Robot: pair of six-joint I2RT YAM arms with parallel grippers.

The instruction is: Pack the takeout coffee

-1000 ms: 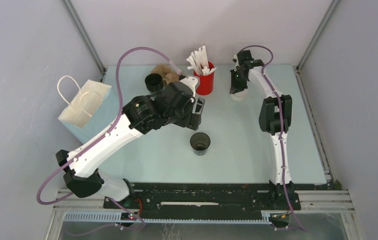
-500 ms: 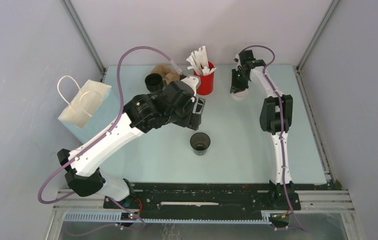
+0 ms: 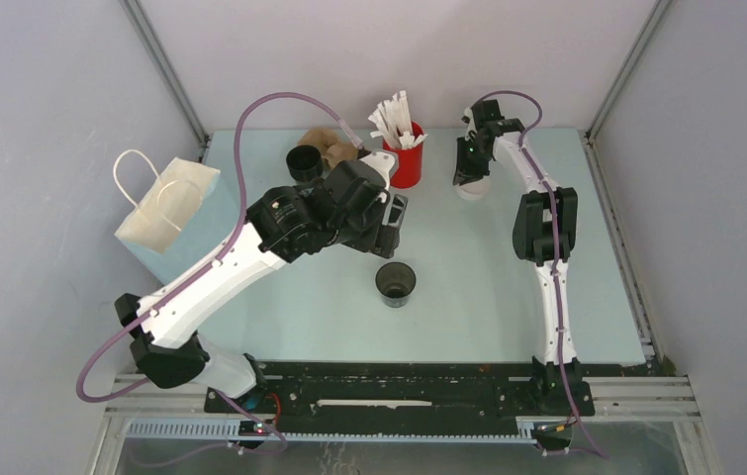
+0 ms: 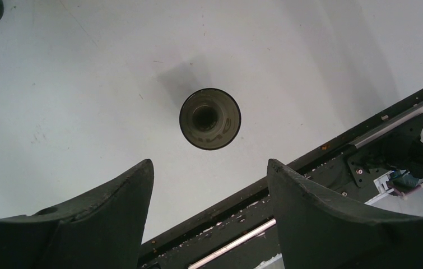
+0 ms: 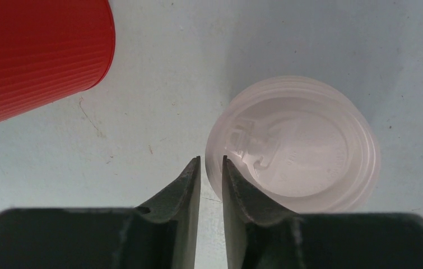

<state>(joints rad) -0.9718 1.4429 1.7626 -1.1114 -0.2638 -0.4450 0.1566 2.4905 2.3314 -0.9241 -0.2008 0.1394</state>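
white plastic lid [image 5: 293, 151] lies just ahead of my right gripper [image 5: 211, 168], fingers [image 5: 184, 190] nearly together astride its rim, bite unclear; i'd pinch it squarely, then lift it level toward the lidless dark cup [image 4: 209, 119] below my wide-open left gripper [image 4: 209, 163].

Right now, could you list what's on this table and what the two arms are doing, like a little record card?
Left pincer: open, raised near the lidless dark cup, not touching it
Right pincer: nearly closed at the rim of the white lid; grip unclear
Red holder: upright, white sticks inside
Paper bag: standing, far left
Black cup: far side, left of the red holder
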